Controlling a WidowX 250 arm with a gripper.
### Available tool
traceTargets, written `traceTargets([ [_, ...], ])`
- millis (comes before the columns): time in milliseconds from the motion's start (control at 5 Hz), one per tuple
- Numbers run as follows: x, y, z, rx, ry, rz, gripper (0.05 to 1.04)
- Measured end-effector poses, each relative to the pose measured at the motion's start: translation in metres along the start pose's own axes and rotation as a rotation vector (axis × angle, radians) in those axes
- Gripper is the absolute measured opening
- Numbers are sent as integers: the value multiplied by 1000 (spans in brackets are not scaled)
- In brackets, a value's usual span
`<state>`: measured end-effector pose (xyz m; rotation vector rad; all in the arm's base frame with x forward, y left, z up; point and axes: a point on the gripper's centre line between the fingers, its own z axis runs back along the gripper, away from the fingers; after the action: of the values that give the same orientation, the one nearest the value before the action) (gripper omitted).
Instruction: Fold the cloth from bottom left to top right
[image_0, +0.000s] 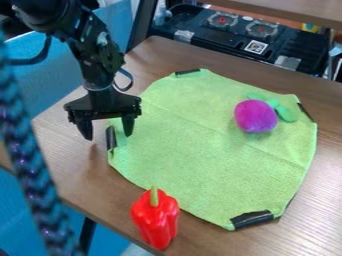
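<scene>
"Brown wood grain runs across the counter (61, 165), and a dark toy stove (234, 37) stands behind it, up and to the right of the pincer (108, 137) in the view. Where's the cloth (200, 130)?"

"Spread nearly flat, reaching from beside the pincer out to its right and below. Black strips mark its edges; the nearest strip (111, 138) appears between the pincer's two fingers, closer to the right-hand one as we look."

"Is the pincer holding anything?"

"No, it's released, with its fingers well apart."

"How will the cloth handle?"

"Light and soft, I'd guess, with some nap for grip. It should bend easily but sag between holds. I'd take that nearest strip with a little fabric behind it; the strip itself may be stiffer and slicker."

"And then?"

"Lift, and carry it toward the far strip (305, 111), well to the right of the pincer. A shallow pinch could slip off."

"Any bowl or tray to mind?"

"Not for this fold. The purple plush toy (256, 116) sits loose on the cloth, far right of the pincer, not in a dish. It could get covered or make a lump. The red pepper (155, 217), below the pincer by the cloth's lower edge, could get nudged if the fabric drags."
</scene>
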<state>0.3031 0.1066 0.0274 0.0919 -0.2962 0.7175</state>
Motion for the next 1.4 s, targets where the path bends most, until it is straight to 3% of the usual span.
traceTargets([
  [400,-5,1,-3,6,31,20,389],
  [600,-7,-3,1,-3,76,24,175],
  [800,-1,-13,12,-16,125,68,72],
  [1000,8,-42,32,-55,153,106,55],
  [1400,12,-103,62,-81,202,169,55],
])
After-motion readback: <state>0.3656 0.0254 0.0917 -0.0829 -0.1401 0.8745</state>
